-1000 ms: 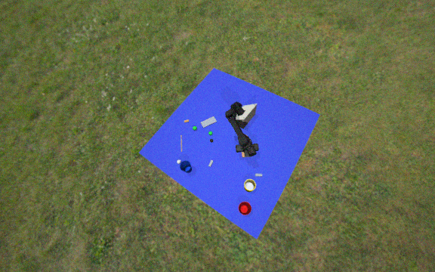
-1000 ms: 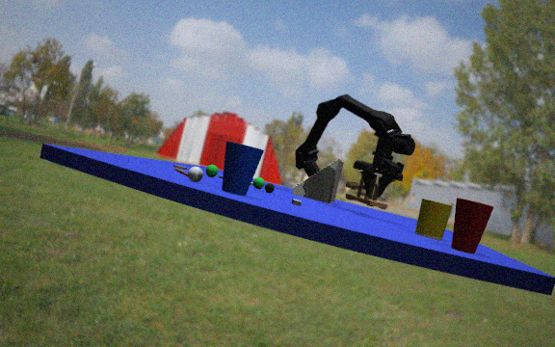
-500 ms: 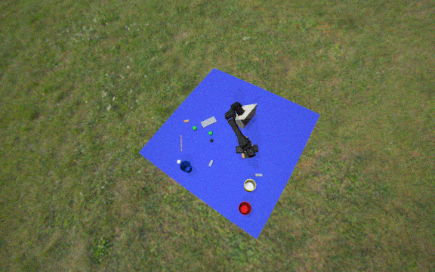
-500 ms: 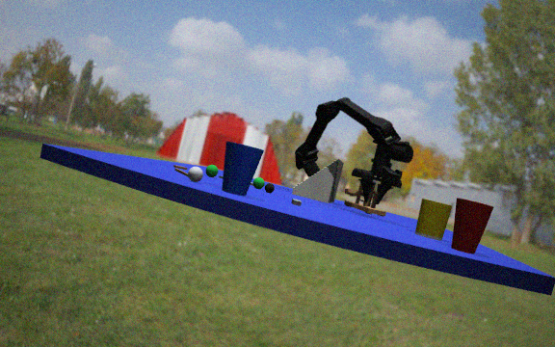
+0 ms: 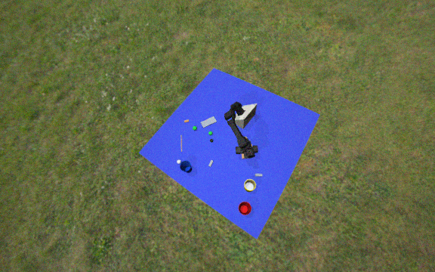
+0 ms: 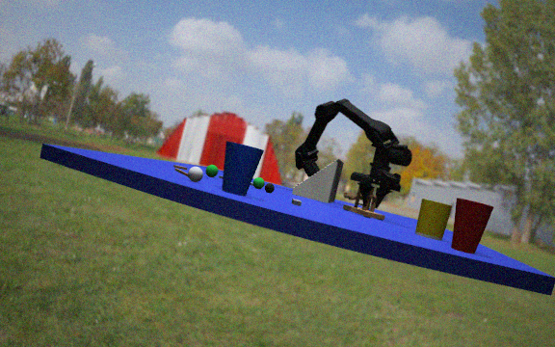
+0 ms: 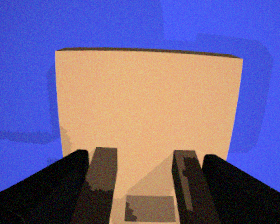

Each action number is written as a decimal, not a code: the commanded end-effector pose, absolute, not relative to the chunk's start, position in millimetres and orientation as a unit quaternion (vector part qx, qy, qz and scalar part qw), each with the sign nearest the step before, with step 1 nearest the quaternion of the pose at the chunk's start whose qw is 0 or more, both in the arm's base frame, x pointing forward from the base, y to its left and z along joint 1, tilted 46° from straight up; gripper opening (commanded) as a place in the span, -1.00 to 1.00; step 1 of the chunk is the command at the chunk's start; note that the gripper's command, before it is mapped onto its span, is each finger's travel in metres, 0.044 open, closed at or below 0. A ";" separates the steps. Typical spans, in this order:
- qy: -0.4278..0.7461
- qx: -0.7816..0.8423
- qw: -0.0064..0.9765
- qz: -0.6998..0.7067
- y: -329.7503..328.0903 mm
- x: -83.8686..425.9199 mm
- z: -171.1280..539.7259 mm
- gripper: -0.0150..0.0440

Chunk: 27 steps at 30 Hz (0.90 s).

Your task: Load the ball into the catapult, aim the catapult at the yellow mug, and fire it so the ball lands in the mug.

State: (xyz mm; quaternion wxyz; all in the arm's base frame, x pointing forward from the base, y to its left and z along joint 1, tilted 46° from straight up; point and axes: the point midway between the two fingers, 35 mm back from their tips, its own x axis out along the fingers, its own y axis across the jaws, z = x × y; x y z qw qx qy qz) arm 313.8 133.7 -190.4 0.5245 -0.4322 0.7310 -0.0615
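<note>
The wooden catapult [image 5: 242, 156] [image 6: 376, 216] [image 7: 146, 100] stands on the blue table; its pale base fills the middle of the wrist view. My gripper [image 6: 368, 197] [image 7: 145, 163] points down over it and is shut on the catapult, with two dark brown uprights between the black fingers. The catapult's cup is hidden, and no ball shows on it. The yellow mug [image 5: 250, 185] [image 6: 433, 219] stands upright beyond the catapult, on the side of the red mug. A white ball [image 5: 178, 162] [image 6: 195, 173] lies beside the blue mug.
The red mug [image 5: 245, 208] [image 6: 471, 226] is beyond the yellow one. The blue mug [image 5: 186, 166] [image 6: 241, 169] stands near the edge. A grey wedge [image 6: 321, 183] is beside the arm. Two green balls [image 5: 194, 128] [image 5: 210, 133], a black ball [image 5: 211, 140] and a grey plate [image 5: 208, 122] lie farther off.
</note>
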 end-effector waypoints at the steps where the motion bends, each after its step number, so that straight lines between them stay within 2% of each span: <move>1: 0.730 -0.432 0.526 -0.061 134.8 314.2 -189.7 -0.40; 17: 0.730 -0.432 0.526 -0.061 149.9 317.8 -176.6 1.00; 23: 0.731 -0.431 0.525 -0.059 203.4 320.2 -120.5 1.00; 27: 0.728 -0.435 0.527 -0.056 195.7 321.7 -130.5 1.00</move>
